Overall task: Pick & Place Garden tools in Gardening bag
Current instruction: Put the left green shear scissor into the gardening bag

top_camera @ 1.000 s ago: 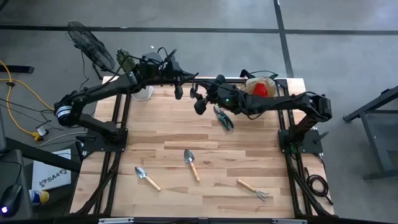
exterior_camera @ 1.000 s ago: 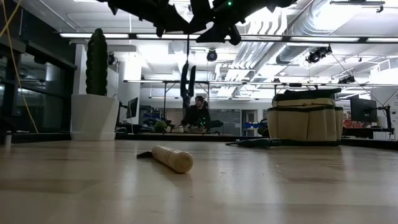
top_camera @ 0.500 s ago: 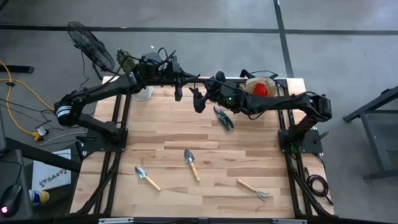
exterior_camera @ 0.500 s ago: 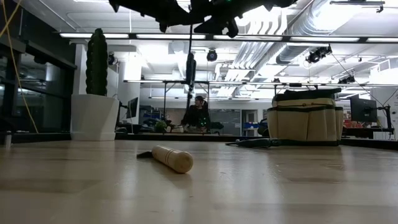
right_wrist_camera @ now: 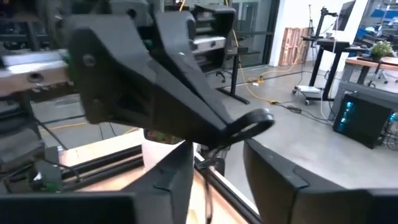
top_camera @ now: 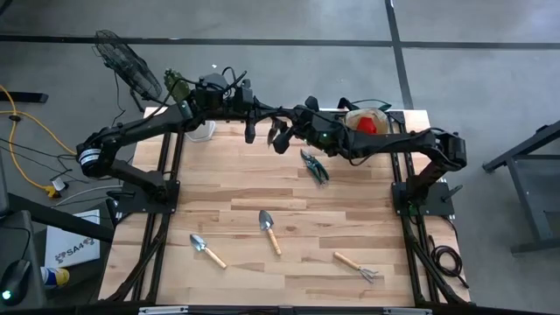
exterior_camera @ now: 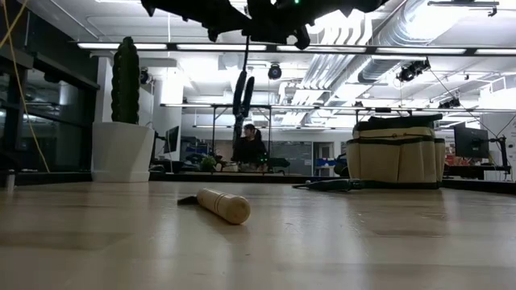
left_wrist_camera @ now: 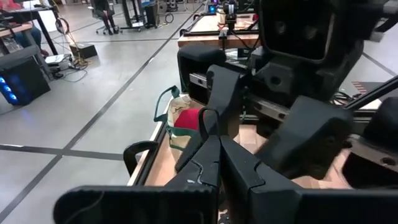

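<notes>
High view: left end effector (top_camera: 251, 129) pinching pruner (exterior_camera: 243, 90); right end effector (top_camera: 278, 136) spread beside it.

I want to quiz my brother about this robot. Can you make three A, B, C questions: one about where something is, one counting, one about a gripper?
1. Where is the red piece? A in the gardening bag; B on the floor; C on a chair.
2. How many wooden-handled tools lie on the table? A one; B three; C five.
3. The left gripper is: A open; B shut on a pruner; C shut on a cup.

Answers: A, red shows inside the bag's rim. B, two trowels and a rake. B, its fingers pinch the hanging pruner's loop; the right gripper is open beside it.
</notes>
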Robot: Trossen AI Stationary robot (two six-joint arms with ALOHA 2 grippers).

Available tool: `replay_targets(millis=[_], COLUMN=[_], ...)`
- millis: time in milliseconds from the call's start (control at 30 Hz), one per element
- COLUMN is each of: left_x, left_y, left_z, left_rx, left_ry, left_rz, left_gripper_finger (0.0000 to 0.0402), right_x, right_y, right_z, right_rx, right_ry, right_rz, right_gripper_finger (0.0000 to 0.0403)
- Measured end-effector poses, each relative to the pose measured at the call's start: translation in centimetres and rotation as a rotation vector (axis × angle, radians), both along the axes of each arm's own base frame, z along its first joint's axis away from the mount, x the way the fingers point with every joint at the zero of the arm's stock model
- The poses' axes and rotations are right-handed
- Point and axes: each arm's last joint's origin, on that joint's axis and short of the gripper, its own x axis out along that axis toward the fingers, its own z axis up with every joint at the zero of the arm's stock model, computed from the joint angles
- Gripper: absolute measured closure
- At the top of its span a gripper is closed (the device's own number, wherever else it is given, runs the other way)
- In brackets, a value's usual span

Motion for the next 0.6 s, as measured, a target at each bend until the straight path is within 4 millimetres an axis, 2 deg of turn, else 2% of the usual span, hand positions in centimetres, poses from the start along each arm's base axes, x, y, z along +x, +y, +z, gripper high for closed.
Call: replay_targets(millis=[400,600], left_x=[0.01,0.01], left_y=[0.0,0.01], left_z=[-0.03,-0.07], left_rx=[-0.002,-0.006], left_ry=[0.001,0.003], left_rz=[-0.001,0.001], left_gripper_finger=[0.0401,0.0401], right_x=[0.0,-0.01], right_y=[0.06,0.05], right_z=[-0.22,-0.32], right_rx=[0.004,0.015], right_ry=[0.023,0.028], right_rz=[0.005,0.002], right_gripper_finger=[0.0388,0.0398])
